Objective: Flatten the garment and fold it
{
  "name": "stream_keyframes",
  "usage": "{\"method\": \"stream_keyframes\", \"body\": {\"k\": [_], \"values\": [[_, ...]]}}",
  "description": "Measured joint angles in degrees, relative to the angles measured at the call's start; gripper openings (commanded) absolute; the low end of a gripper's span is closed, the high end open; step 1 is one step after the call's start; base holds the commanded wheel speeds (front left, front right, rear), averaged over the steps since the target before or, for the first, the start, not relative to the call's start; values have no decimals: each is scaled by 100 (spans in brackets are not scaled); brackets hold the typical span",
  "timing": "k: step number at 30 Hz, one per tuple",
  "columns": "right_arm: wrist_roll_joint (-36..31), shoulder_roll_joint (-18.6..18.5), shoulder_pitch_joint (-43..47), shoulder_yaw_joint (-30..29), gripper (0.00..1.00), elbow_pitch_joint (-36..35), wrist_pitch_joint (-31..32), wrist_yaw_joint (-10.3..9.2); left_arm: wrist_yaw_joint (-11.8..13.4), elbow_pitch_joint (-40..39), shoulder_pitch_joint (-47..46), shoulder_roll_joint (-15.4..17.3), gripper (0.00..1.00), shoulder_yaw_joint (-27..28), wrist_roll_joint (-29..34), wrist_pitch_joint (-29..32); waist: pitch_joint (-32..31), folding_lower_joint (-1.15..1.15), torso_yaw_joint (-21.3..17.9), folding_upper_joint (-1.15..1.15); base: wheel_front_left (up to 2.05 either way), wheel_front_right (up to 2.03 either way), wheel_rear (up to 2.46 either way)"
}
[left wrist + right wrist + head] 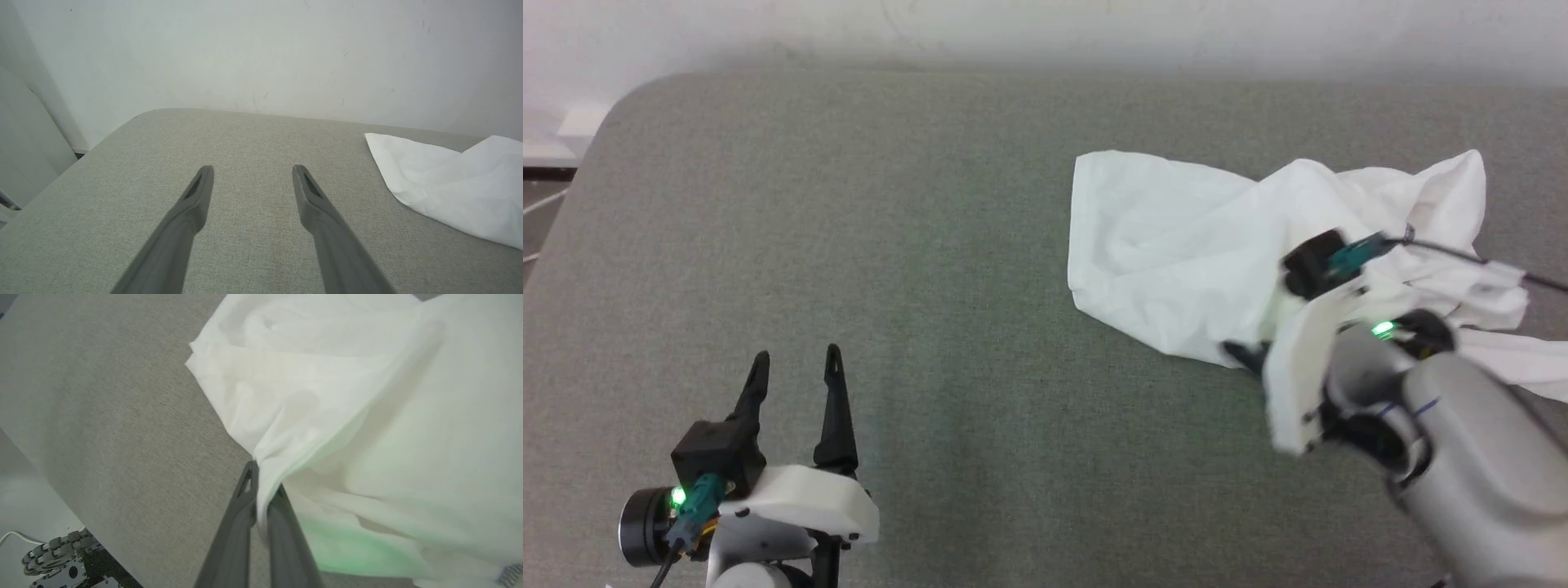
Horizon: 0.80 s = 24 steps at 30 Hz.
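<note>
Holds the left gripper (797, 354), two long dark tapering fingers on a white plastic wrist housing (805, 505), low at the lower left of the head view. Points those fingers up and spreads them wide, with nothing between them. Presents the same wide gap along the left gripper (253, 168) in the left wrist view. Angles the silver-grey right forearm (1478, 465) in from the lower right, wrist turned leftward. Pinches a fold of the thin white garment (367, 396) in the right gripper (265, 479), dark fingers pressed nearly together on the cloth.

Grey fabric tabletop (931, 245) w/ white wall (1013, 24) behind.
</note>
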Motion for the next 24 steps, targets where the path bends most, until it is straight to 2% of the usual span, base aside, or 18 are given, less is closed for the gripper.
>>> {"method": "stream_keyframes", "body": {"k": [3,7,14,15,17,24], "values": [[146,116,309,333,0,-747,143,-3,3,1,1,8,100,-14,0,18,-77,0,-36,0,0,0,0],[439,193,1049,883,0,-1537,658,-3,7,-11,2,8,100,-58,-1,56,-173,0,-81,0,0,0,0],[525,163,2394,1058,0,-2167,1262,-3,9,-38,10,12,100,-102,-5,97,-251,-1,-120,0,0,0,0],[487,172,2526,1043,23,-2207,1278,-3,13,-44,22,16,100,-102,-7,98,-257,-1,-130,0,0,0,0],[309,212,2719,903,100,-2274,1211,-3,24,-44,33,18,100,-110,-8,99,-265,-1,-138,0,0,0,0],[-475,704,3188,-55,100,-2775,25,-3,40,-23,132,53,100,-130,-15,133,-370,-1,-131,0,0,0,0]]}}
